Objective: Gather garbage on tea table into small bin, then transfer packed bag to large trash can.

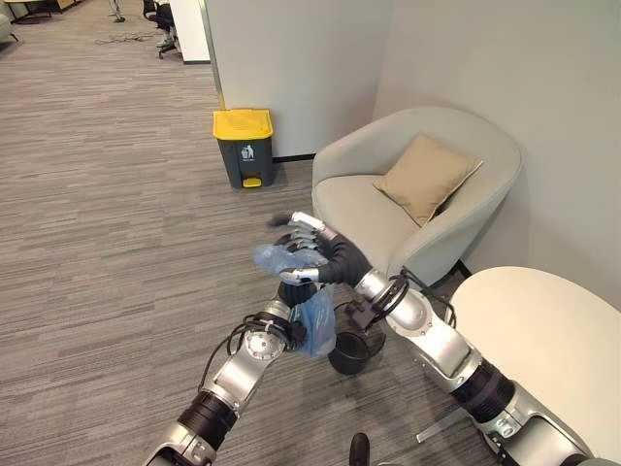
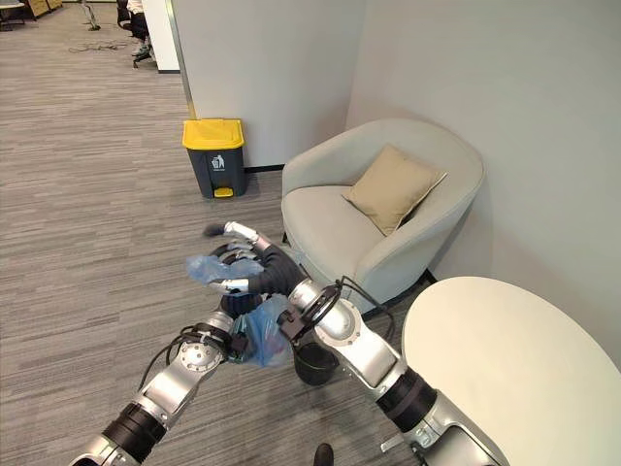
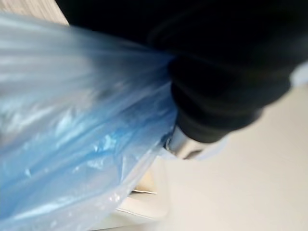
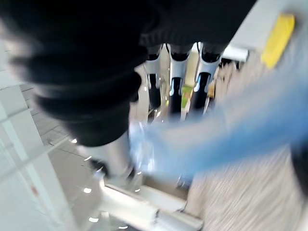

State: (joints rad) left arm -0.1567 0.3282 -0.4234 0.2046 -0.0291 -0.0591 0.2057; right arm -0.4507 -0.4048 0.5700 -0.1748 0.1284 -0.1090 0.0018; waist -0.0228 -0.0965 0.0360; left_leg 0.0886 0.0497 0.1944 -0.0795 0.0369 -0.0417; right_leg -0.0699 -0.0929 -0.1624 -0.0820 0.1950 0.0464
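While my right hand (image 1: pixel 303 245) is opening its fingers (image 1: pixel 309 221) around a loose end of the blue bag (image 1: pixel 312 325), I keep that end lifted clear of the small bin (image 1: pixel 351 351), which I judge makes the mouth easier to gather shut. Below it my left hand (image 1: pixel 296 291) is against the hanging belly of the bag; its fingers are nearly closed, gripping the plastic. Whatever is packed inside is hidden by the plastic. The bag hangs just beside the dark small bin, on the floor near the armchair (image 1: pixel 417 204). Close on my right is the pale round bench (image 1: pixel 543 340). Well apart, by the wall, waits the yellow-lidded trash can (image 1: pixel 244 147), closed.
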